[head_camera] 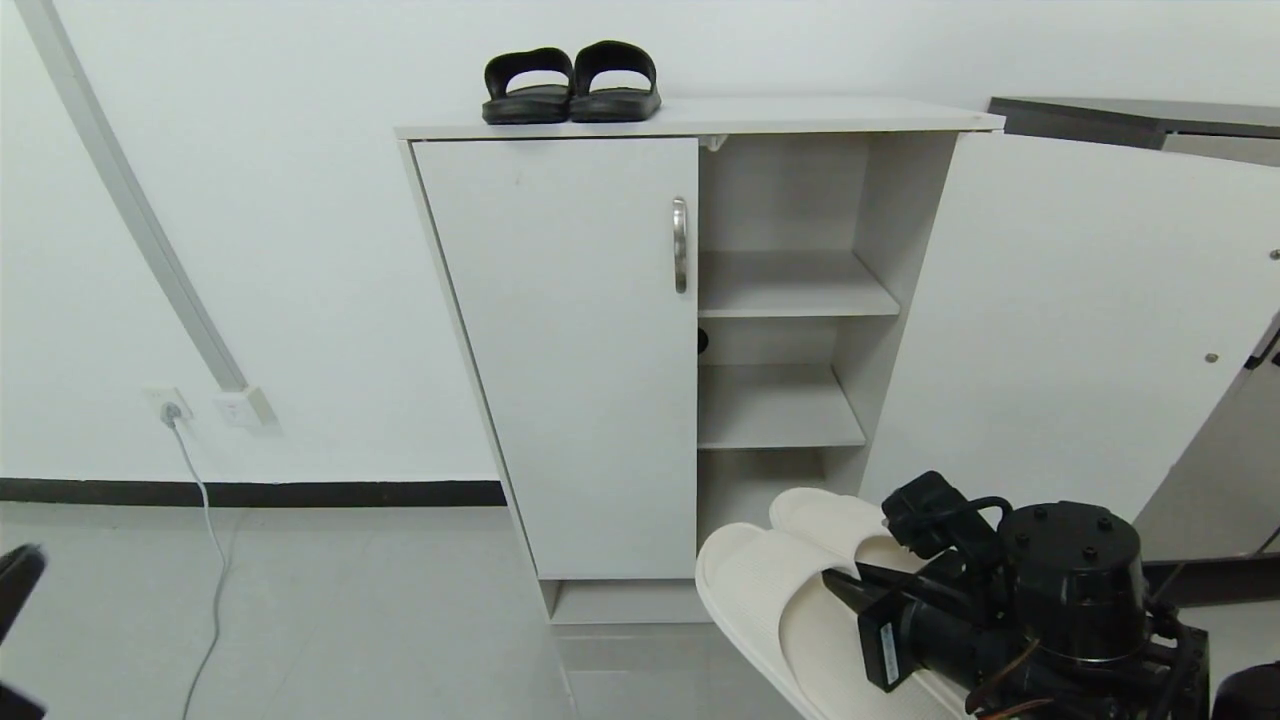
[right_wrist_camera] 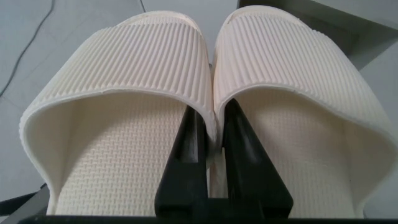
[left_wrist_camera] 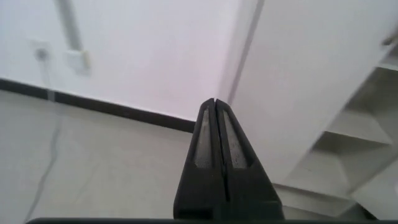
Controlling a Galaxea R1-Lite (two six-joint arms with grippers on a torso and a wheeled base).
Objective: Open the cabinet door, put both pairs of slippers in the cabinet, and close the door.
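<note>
holding the white slippers [head_camera: 770, 600] as a pair, the right hand [right_wrist_camera: 211, 121] is pinching their two inner side walls together between its fingers [right_wrist_camera: 183, 155], jaws nearly closed with just those two walls sandwiched between them. the pair is hanging in the air low down, in front of the open right half of the cabinet [head_camera: 700, 115], toes pointing toward the bottom compartment; can't tell whether the toes are already crossing the front edge. straps are facing up in the right wrist view, soles side by side and touching. the right door [head_camera: 1060, 320] is standing swung wide open, exposing the upper shelf [head_camera: 790, 285] and the lower shelf [head_camera: 775, 405]. the left door [head_camera: 560, 350] is sitting shut, its metal handle [head_camera: 680, 245] running vertically along the inner edge. the black slippers [head_camera: 570, 85] are resting side by side on the cabinet top, above the left door, toes facing out. the left hand [left_wrist_camera: 215, 104] is hanging low, off to the left of the cabinet, fingers pressed flat together and gripping nothing, pointing toward the spot where the cabinet's side is meeting the wall [head_camera: 250, 200]. a socket [head_camera: 170, 408] is sitting low on that wall, with a white cable [head_camera: 205, 540] trailing down onto the floor [head_camera: 350, 620].
</note>
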